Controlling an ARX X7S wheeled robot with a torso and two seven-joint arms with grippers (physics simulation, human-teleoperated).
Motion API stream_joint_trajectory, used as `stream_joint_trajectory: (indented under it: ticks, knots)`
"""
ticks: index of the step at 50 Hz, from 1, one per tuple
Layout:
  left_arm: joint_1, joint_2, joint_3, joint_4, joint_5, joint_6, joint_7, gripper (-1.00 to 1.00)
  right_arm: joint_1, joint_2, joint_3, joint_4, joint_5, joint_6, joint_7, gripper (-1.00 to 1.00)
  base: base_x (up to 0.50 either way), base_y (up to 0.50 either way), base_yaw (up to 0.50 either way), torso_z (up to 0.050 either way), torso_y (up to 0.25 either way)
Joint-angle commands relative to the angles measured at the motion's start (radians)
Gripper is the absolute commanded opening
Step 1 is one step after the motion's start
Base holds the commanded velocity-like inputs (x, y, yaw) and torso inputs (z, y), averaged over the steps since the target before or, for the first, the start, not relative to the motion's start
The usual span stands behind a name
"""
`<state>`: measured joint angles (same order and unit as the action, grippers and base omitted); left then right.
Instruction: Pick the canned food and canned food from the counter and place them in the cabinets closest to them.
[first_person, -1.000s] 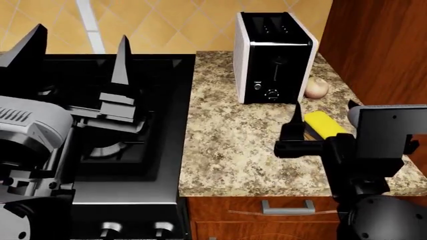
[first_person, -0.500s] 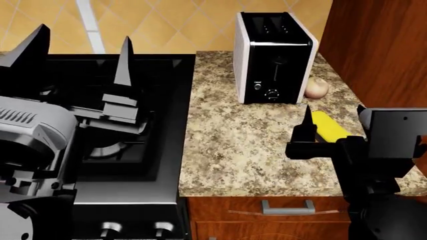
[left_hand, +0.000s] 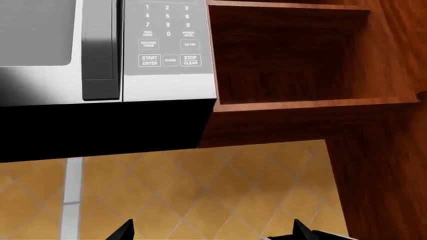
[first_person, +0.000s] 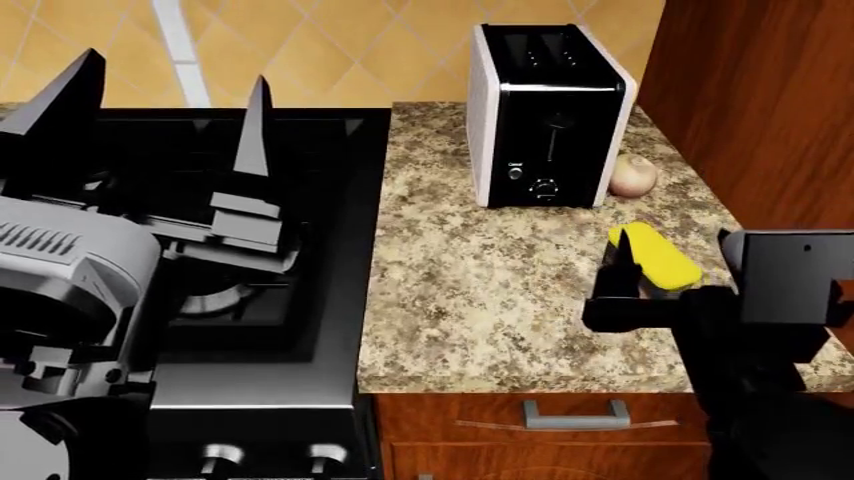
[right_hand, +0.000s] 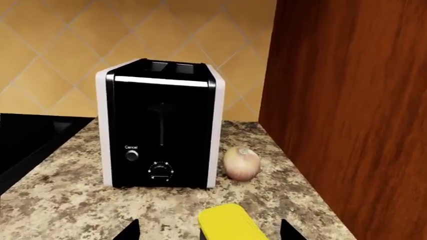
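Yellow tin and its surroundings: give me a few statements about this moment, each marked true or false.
1. The yellow tin lies flat on the counter. True.
2. The right gripper is shut on the tin. False: its fingertips stand apart on either side of the tin, which rests on the counter.
3. The onion sits beside the toaster, on its cabinet-wall side. True.
4. The left gripper hangs over the granite. False: it is open above the black stove.
5. A red-and-white can stands next to the tin. False: no such can shows in any view.
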<state>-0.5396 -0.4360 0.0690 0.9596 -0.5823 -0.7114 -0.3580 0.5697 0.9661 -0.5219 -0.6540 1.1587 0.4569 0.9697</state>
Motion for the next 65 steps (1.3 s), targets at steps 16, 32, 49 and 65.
stream_joint_trajectory:
  ticks: [16, 32, 49, 65]
  knots:
    - [-0.003, -0.033, 0.029, -0.007, -0.021, 0.029, -0.033, 1.0, -0.041, 0.044, -0.004, 0.006, 0.01, 0.012, 0.0, 1.0, 0.0, 0.0, 0.0, 0.0, 0.0]
    - [-0.007, -0.049, 0.043, -0.013, -0.032, 0.043, -0.049, 1.0, -0.058, 0.047, -0.002, 0.078, 0.021, 0.005, -0.031, 1.0, 0.0, 0.0, 0.0, 0.0, 0.0]
    - [-0.008, -0.066, 0.051, -0.016, -0.043, 0.06, -0.064, 1.0, -0.061, 0.036, -0.007, 0.124, 0.016, 0.006, -0.049, 1.0, 0.0, 0.0, 0.0, 0.0, 0.0]
    - [-0.014, -0.077, 0.063, -0.009, -0.051, 0.062, -0.079, 1.0, -0.049, -0.007, -0.029, 0.227, -0.005, 0.014, -0.094, 1.0, 0.0, 0.0, 0.0, 0.0, 0.0]
